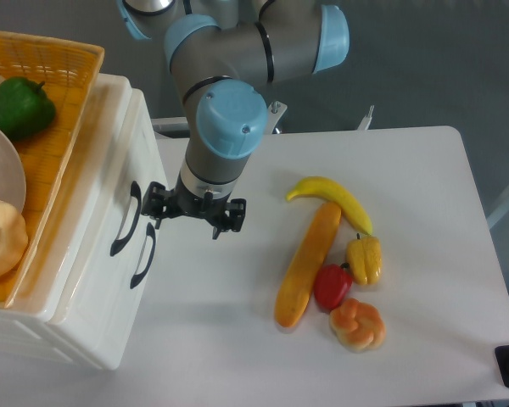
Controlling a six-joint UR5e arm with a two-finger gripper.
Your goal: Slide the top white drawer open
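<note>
The white cabinet stands at the left with its front facing right. The top white drawer (136, 165) sits pushed in, flush with the lower drawer front (110, 314). Its curved black handle (125, 219) lies just left of the lower drawer's black handle (142, 254). My gripper (192, 217) hangs over the table right beside the cabinet front, open, with nothing between its fingers. Its left fingertip (155, 210) is close to the top drawer's handle; whether they touch I cannot tell.
An orange woven basket (64, 68) on the cabinet holds a green pepper (19, 106), a white plate (2, 178) and a bagel (2, 236). On the table to the right lie a banana (331, 197), a long orange loaf (308, 263), a yellow pepper (365, 259), a red pepper (332, 286) and a bun (357, 324).
</note>
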